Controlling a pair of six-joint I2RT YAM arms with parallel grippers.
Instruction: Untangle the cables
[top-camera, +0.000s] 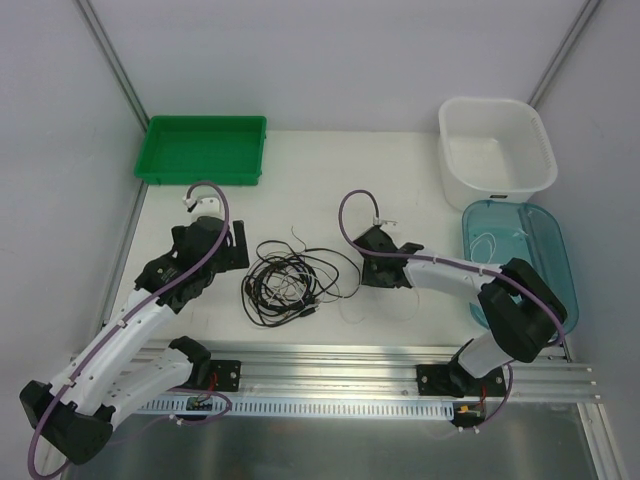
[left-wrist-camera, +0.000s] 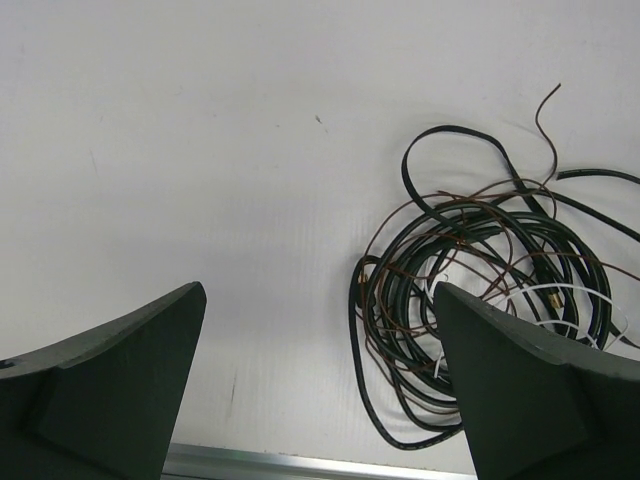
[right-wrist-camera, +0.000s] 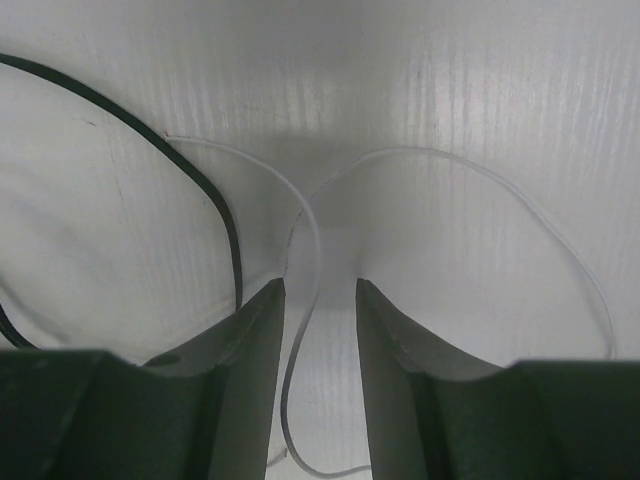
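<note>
Left gripper (left-wrist-camera: 318, 300) wide; right gripper (right-wrist-camera: 320, 290) ajar

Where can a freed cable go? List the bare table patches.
Bare: the far table between green tray and white basin, down to the cables. Crowded: the centre, where the cables sprawl between left gripper and right gripper.

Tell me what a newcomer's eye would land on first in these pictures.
The dark tangle of cables at the middle of the white table stands out first, with the left gripper wide open just to its left. In the right wrist view a thin white cable runs through the gap between the parted jaws of the right gripper. A green tray sits at the far left corner.
</note>
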